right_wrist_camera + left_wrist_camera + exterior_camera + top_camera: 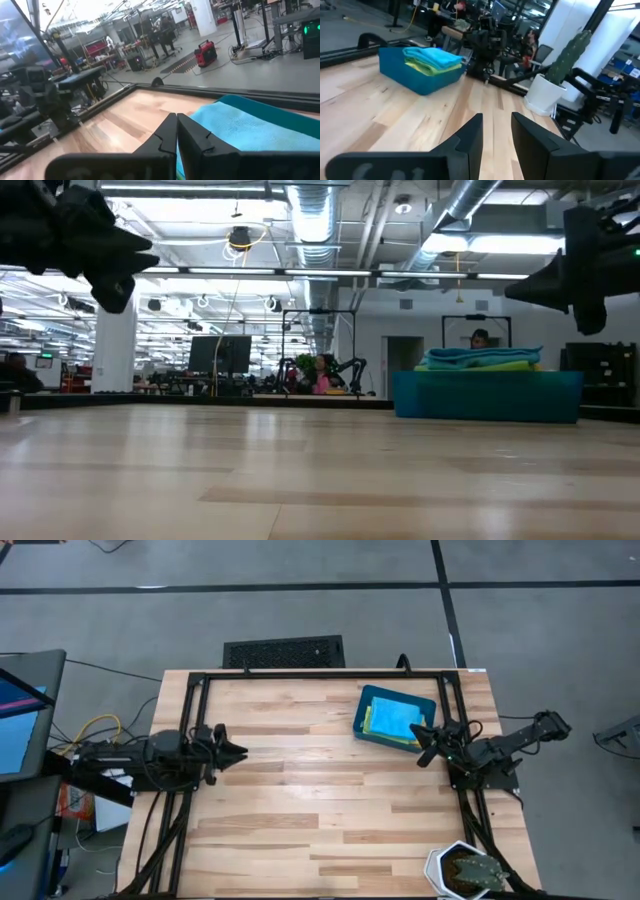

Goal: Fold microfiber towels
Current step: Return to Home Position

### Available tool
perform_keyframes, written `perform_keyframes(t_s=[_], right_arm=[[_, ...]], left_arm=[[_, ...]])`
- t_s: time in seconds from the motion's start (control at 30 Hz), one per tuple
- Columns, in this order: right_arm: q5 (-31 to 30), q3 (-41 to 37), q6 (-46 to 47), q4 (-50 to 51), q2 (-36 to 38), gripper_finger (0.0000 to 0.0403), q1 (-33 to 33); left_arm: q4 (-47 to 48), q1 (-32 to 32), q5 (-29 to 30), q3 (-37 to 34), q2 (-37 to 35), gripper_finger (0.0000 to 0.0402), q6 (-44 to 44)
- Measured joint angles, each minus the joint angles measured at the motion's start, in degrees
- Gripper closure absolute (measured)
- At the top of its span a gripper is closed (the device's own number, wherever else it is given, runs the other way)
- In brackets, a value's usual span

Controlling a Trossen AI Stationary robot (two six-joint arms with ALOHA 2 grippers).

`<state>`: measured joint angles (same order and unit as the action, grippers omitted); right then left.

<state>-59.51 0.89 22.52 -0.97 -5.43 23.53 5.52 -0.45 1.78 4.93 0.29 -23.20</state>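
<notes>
1. Since the microfiber towels (432,59) sit folded in the teal bin (405,75), blue one on top and yellow-green under it, and I see no loose cloth on the desk (300,800), I'd call the folding done. What's left is just getting home.
2. The bin's on the right half of the desk. In the low view the stack pokes a bit over its rim.
3. My right gripper (176,131): fingers together, tips all but touching, nothing held. It hangs up off the wood just beside the bin's corner, w/ the blue towel right under its nose.
4. My left gripper (496,132): fingers apart, clear gap w/ bare wood showing thru, empty. It's raised over the left side of the desk, well apart from the bin.
5. Doing this well, IMO: the right arm should draw straight back & up from the bin first, no sideways swing. A fingertip catching that top towel could drag the stack out or undo the fold.
6. Keep both arms high, no dipping to the wood. Slow & even, each arm to its own side, so no crossing.
7. Watch the potted cactus (465,870) at the desk's right-hand corner, well apart from the bin. The right arm's rear links need to give it room.
8. Left arm has nothing near it, so that's the easy path.
</notes>
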Motion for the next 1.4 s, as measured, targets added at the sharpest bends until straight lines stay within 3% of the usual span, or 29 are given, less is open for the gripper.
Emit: perform_keyframes(t_s=[0.27,1.4], right_arm=[[0.0,0.0,0.0,0.1,-0.1,0.0367,0.0],[-0.1,0.0,0.0,0.1,-0.1,0.0370,0.0]], left_arm=[[7.7,0.0,0.3,0.3,0.8,0.0308,0.0],[7.9,0.0,0.2,0.3,0.8,0.0308,0.0]])
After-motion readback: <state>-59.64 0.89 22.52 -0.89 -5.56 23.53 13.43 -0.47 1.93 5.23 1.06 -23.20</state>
